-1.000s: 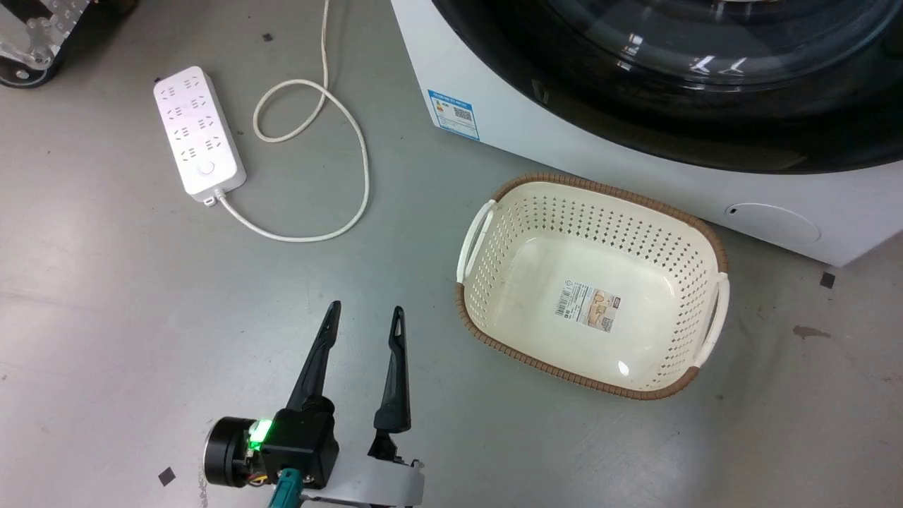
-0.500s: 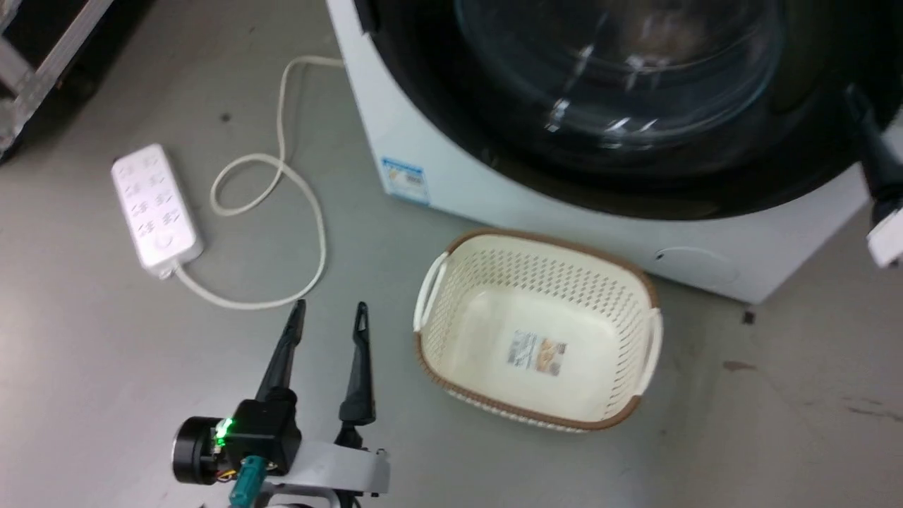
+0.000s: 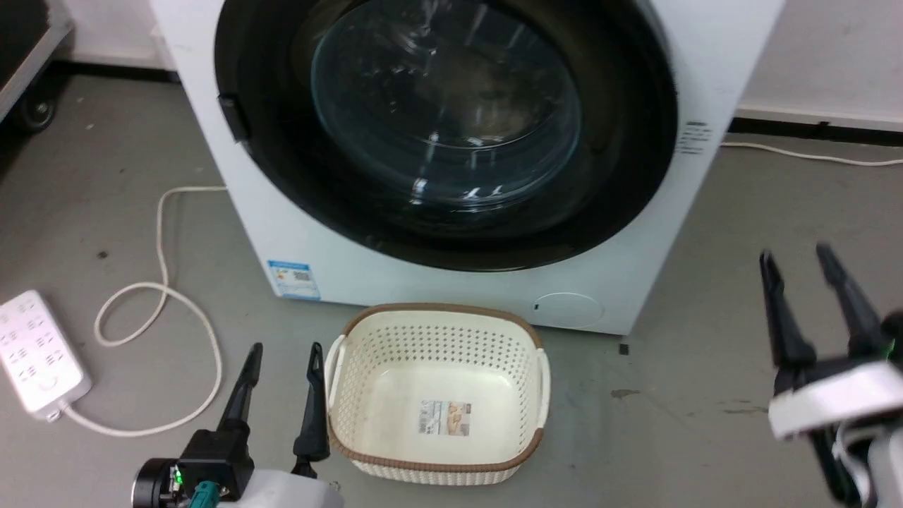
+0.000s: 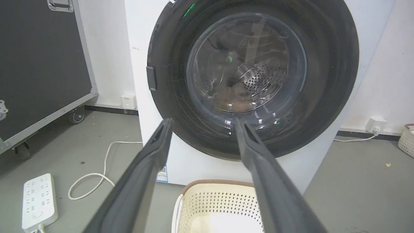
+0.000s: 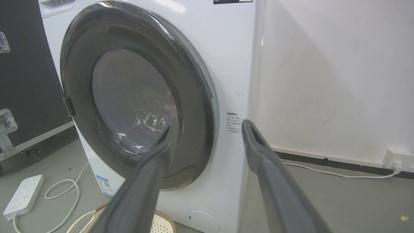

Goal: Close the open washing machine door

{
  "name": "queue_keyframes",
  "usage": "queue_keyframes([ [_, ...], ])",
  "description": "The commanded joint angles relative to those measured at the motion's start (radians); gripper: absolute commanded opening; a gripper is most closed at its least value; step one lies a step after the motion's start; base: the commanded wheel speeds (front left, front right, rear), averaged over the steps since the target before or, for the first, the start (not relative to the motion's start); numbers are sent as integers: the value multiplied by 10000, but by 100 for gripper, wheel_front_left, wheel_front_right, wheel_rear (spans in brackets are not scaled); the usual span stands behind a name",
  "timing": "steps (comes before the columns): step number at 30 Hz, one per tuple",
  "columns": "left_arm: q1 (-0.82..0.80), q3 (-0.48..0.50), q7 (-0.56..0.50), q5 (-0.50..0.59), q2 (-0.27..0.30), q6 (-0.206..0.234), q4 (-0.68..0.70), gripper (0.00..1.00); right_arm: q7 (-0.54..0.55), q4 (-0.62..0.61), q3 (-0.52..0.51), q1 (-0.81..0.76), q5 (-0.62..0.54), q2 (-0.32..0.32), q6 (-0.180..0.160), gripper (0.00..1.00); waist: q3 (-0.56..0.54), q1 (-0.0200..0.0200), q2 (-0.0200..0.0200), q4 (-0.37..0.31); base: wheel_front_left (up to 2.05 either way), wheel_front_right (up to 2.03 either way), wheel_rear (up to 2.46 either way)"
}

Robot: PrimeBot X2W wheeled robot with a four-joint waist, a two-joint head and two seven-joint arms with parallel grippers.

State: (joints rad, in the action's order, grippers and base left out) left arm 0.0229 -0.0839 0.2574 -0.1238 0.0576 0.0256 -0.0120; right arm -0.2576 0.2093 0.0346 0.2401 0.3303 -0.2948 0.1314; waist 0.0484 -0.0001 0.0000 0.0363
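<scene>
The white washing machine [image 3: 353, 275] stands at the middle of the head view. Its round black-rimmed door [image 3: 444, 127] with the bulging glass window lies flat against the front, and I see no gap at its rim [image 5: 197, 84]. Through the glass of the door [image 4: 249, 71] the steel drum shows. My left gripper [image 3: 282, 347] is open low on the left, above the floor beside the basket, holding nothing. My right gripper [image 3: 794, 254] is open at the right, well clear of the machine's right corner. In the wrist views the left gripper [image 4: 203, 120] and right gripper [image 5: 209, 124] both point at the door from a distance.
A cream perforated basket [image 3: 437, 312] sits on the floor just in front of the machine. A white power strip [image 3: 35, 353] and its looping cable [image 3: 162, 296] lie at the left. A black wheeled case [image 4: 38, 64] stands left of the machine, a wall [image 5: 323, 81] to its right.
The head camera has tilted up and drawn back, so more of the machine front now shows. My right gripper has come into view at the right. The left gripper stays open.
</scene>
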Motion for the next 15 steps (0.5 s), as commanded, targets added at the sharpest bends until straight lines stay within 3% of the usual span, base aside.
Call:
queue_keyframes([
  [1, 127, 19, 43, -38, 4, -86, -73, 100, -40, -206, -197, -436, -151, 268, -7, 100, -147, 1, 0, -218, 0, 0, 0],
  [8, 299, 240, 43, -160, -29, -347, -583, 100, -41, -1137, -917, -2406, -1111, 1652, -7, 100, -386, 1, 0, -691, 0, 0, 0],
  [15, 242, 402, 43, -116, -41, -461, -1106, 100, -41, -1278, -880, -3038, -1599, 2019, -7, 100, -445, 1, 0, -808, 0, 0, 0],
])
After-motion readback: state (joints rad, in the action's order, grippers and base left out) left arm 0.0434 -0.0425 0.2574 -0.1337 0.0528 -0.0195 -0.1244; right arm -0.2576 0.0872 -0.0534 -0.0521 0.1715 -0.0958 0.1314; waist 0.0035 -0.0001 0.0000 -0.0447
